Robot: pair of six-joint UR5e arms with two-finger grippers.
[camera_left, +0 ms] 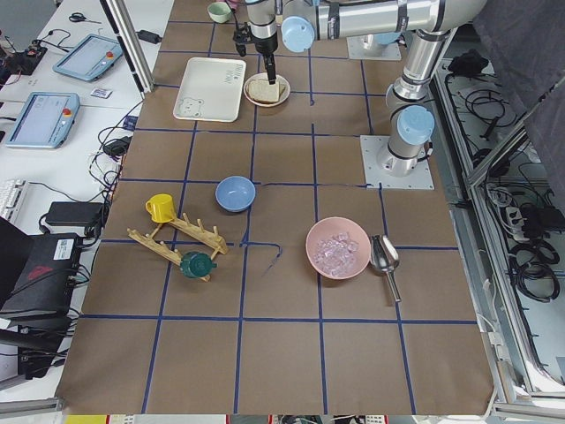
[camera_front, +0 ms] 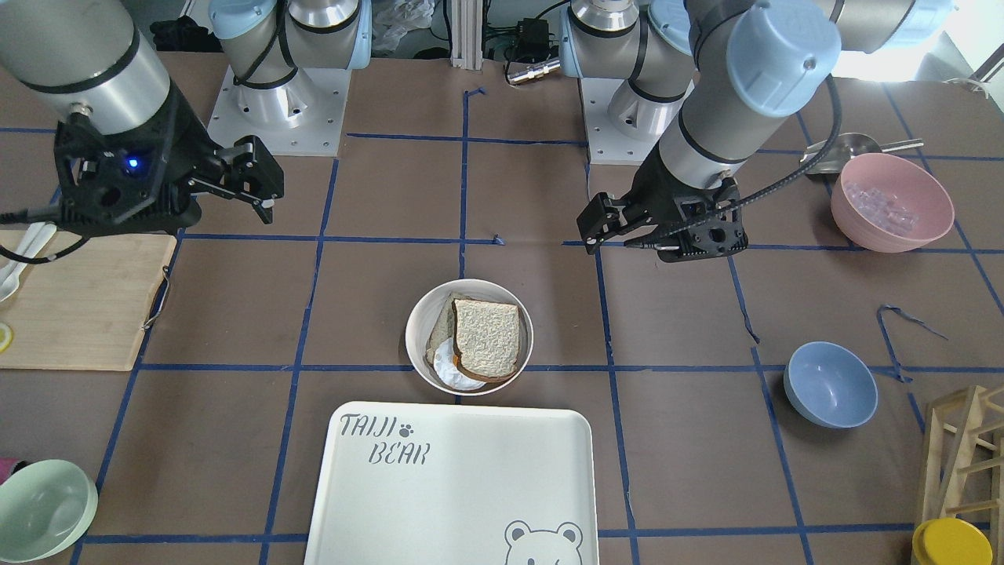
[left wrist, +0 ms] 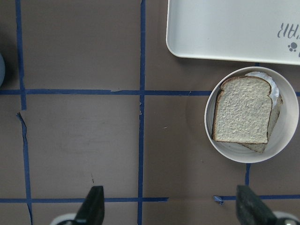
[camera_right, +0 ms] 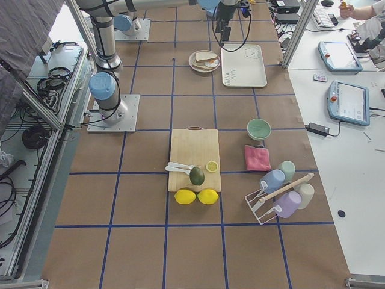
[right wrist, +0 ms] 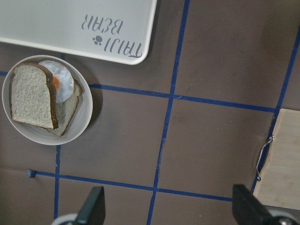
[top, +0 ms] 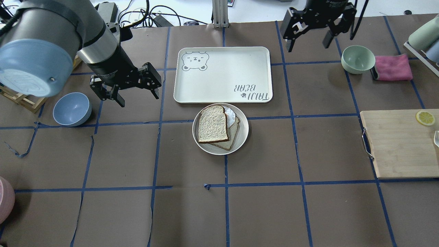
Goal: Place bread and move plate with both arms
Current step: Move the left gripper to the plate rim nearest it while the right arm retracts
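Left gripper point(top: 138, 97) and right gripper point(top: 307, 46) both empty, jaws spread wide; bread point(top: 213, 124) lying in plate point(top: 202, 142).
Left gripper hangs above the table point(top: 274, 212) between blue bowl point(top: 72, 109) and tray point(top: 223, 73); right gripper hangs past the tray's far corner, between plate and cutting board; bread rests atop a thinner slice point(top: 232, 137) and a fried egg point(top: 230, 115); plate sits just beside the tray's lettered edge.

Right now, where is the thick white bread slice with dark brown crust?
In the overhead view the bread lies in the round cream-white plate at mid-table, atop a thinner slice, beside the rectangular white tray.
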